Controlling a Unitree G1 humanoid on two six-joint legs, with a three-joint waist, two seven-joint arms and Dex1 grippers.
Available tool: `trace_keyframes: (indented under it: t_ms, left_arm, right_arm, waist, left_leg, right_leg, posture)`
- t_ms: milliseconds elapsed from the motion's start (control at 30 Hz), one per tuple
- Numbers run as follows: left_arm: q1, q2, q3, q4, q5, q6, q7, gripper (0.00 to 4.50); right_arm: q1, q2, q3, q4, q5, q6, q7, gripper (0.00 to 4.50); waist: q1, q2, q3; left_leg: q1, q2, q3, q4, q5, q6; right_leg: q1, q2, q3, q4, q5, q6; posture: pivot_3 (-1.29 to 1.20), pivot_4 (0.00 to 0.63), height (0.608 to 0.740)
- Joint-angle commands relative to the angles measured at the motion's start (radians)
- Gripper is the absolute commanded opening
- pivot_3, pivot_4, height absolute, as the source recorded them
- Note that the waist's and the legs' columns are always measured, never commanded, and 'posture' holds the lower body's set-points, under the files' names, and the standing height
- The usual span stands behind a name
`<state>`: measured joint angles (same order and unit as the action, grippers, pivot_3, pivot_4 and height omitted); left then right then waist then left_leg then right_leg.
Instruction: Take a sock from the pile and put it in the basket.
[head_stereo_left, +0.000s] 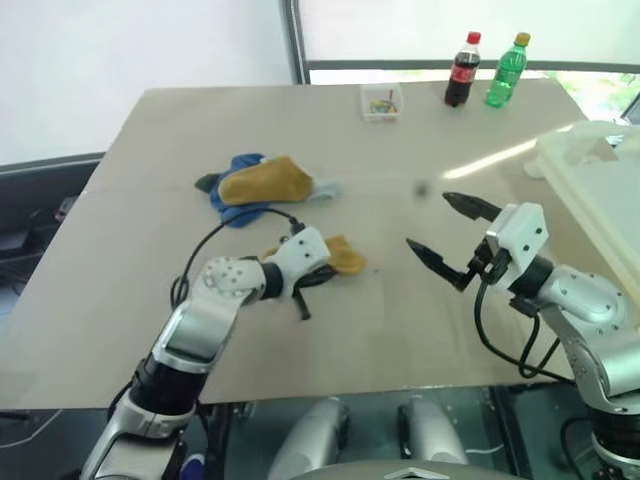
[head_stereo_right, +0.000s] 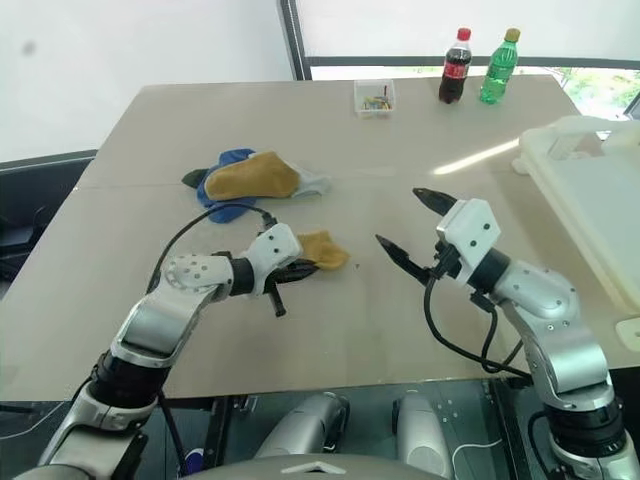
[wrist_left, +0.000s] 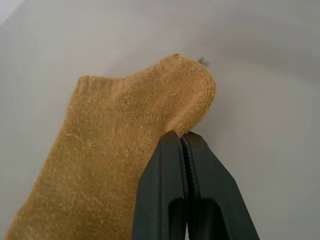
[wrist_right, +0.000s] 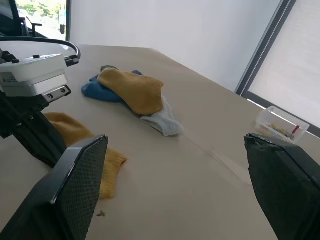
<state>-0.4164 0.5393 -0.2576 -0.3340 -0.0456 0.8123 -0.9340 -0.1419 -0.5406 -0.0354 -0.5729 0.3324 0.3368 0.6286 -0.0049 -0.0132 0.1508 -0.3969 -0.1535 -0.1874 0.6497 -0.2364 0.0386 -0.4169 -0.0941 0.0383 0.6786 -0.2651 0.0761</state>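
A: Knit, ribbed and mustard — the sock (wrist_left: 125, 145) is pinched at its rounded edge by the closed left claw (wrist_left: 186, 142), lying on the smooth tabletop (head_stereo_left: 130, 270) near the pile (head_stereo_left: 262, 185).

B: Right claw (head_stereo_left: 450, 232)?

A: Spread wide, empty. The basket (head_stereo_left: 600, 190), pale plastic with a thick rim, is cut off at the frame's edge.

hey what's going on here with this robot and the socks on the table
The robot is sorting socks. Its left gripper is shut on the edge of a mustard-yellow sock, which lies on the table apart from the pile. The right gripper hangs open over the table, holding nothing. The basket sits at the table's right edge, and the sock is not yet in it. A small clear box and two bottles stand at the far edge.
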Motion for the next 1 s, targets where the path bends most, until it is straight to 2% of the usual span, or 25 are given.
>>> trace_keyframes:
  t_ms: [33,200,267,367,500,633,733,833,1000]
  left_arm:
    - [-0.062,-0.022,-0.051,-0.005,-0.063,0.103,-0.022,0.02]
    - [-0.111,-0.038,-0.049,0.001,-0.205,0.192,-0.085,0.02]
    - [-0.130,-0.059,-0.007,0.016,-0.284,0.251,-0.099,0.02]
    - [-0.148,-0.090,0.047,0.037,-0.331,0.305,-0.044,0.92]
    - [-0.112,-0.044,0.105,-0.022,-0.354,0.277,-0.002,2.71]
    - [0.003,0.044,0.235,-0.084,-0.453,0.229,-0.068,2.71]
    - [0.063,0.088,0.300,-0.075,-0.486,0.218,-0.055,2.71]
    - [0.135,0.071,0.322,-0.037,-0.450,0.125,0.010,2.71]
    - [0.250,0.053,0.316,-0.033,-0.399,-0.008,0.083,2.71]
  right_arm:
    - [0.028,-0.022,-0.054,-0.063,0.021,-0.003,-0.004,4.50]
    - [0.068,-0.059,-0.086,-0.093,0.041,0.021,0.002,4.50]
    - [0.075,-0.072,-0.093,-0.098,0.055,0.040,0.004,4.50]
    - [0.086,-0.084,-0.088,-0.104,0.077,0.066,0.011,4.50]
    - [0.111,-0.096,-0.056,-0.114,0.125,0.148,0.020,4.50]
    - [0.105,-0.118,0.002,-0.097,0.112,0.201,0.036,4.50]
    - [0.077,-0.112,0.077,-0.035,0.071,0.193,0.043,4.50]
    - [0.035,-0.065,0.166,0.067,0.015,0.146,0.050,4.50]
    - [-0.001,-0.027,0.245,0.197,-0.070,0.113,0.045,4.50]
  waist:
    - [0.000,0.000,0.000]
    - [-0.008,0.000,0.000]
    - [-0.007,0.000,0.000]
    - [-0.005,0.000,0.000]
    - [-0.008,0.000,0.000]
    - [-0.010,0.000,0.000]
    - [-0.003,0.000,0.000]
    - [0.004,0.000,0.000]
    - [0.017,0.000,0.000]
  left_leg:
    - [0.000,0.000,0.000,0.000,0.000,0.000]
    - [0.000,0.001,0.000,0.000,0.000,0.000]
    - [0.001,0.001,0.000,0.000,0.000,0.000]
    - [0.000,0.001,0.000,0.000,0.000,0.000]
    - [0.001,0.001,0.000,0.000,0.000,0.000]
    - [0.001,0.001,0.001,0.000,0.000,0.000]
    - [0.001,0.001,0.001,0.000,0.000,0.000]
    - [0.003,0.001,0.001,0.000,0.000,0.000]
    - [0.003,0.001,0.001,0.000,0.000,0.000]
  right_leg:
    - [0.000,0.000,0.000,0.000,0.000,0.000]
    - [0.000,0.000,0.001,0.000,0.000,0.000]
    - [0.000,0.001,0.001,0.000,0.000,0.000]
    - [0.000,0.000,0.001,0.000,0.000,0.000]
    - [0.000,0.000,0.002,0.000,0.000,0.000]
    - [0.000,0.000,0.002,0.000,0.000,0.000]
    - [0.000,0.001,0.002,0.000,0.000,0.000]
    - [0.003,0.000,0.002,-0.001,0.000,0.000]
    - [0.002,-0.001,0.002,-0.002,0.000,0.000]
  posture:
    - [0.00,0.150,0.740]
    - [0.00,0.150,0.740]
    - [0.00,0.150,0.740]
    - [0.00,0.150,0.740]
    - [0.00,0.150,0.740]
    - [0.00,0.150,0.740]
    - [0.00,0.150,0.740]
    - [0.00,0.150,0.740]
    - [0.00,0.150,0.740]
